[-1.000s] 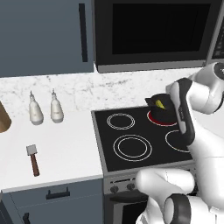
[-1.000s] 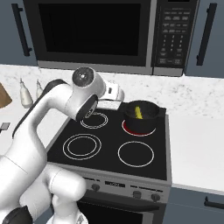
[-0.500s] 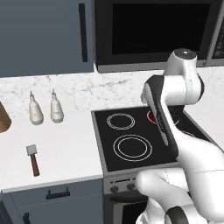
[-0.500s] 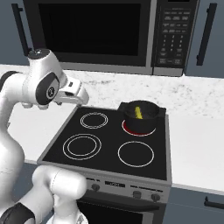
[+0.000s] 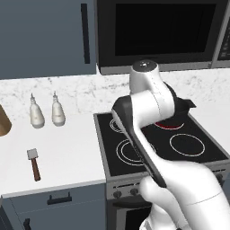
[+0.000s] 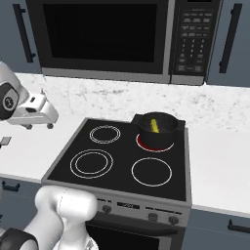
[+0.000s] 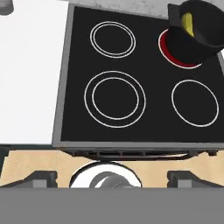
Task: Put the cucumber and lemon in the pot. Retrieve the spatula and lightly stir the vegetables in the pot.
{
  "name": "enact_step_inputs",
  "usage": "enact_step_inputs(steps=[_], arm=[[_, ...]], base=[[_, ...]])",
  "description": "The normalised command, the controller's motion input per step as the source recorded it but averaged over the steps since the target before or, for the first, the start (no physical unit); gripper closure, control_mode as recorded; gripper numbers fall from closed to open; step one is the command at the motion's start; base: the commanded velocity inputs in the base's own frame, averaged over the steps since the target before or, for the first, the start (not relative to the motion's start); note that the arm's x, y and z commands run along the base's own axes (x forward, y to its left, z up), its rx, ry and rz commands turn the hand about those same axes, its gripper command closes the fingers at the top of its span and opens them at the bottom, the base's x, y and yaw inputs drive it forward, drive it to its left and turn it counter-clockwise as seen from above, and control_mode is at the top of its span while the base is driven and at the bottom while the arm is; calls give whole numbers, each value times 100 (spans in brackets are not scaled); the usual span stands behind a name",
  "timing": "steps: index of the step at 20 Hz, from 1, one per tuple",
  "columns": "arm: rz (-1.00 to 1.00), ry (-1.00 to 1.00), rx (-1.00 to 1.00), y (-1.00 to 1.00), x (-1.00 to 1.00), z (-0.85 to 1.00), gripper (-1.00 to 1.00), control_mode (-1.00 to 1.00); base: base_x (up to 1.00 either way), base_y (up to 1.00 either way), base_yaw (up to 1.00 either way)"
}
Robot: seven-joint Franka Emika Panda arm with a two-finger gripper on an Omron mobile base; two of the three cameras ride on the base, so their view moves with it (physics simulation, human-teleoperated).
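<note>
Spatula (image 5: 33,163) lay flat on the tabletop (image 5: 67,152): light, rigid; best grasped mid-handle. End effector (image 6: 36,114) state was unclear.

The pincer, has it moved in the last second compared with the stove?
Yes. In the right base view the pincer has swung left, from beside the pot over the stove out to the stove's left edge, over the white counter.
</note>
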Motion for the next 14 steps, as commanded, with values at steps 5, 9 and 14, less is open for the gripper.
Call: enact_step_inputs(steps=[5, 9, 14], arm=[[46, 5, -10, 99, -8, -23, -100, -100], [68, 13, -7, 80, 1, -24, -100, -100], [73, 13, -8, 60, 0, -27, -100, -100]], base=[[0, 0, 0], [0, 0, 0], [0, 0, 0]])
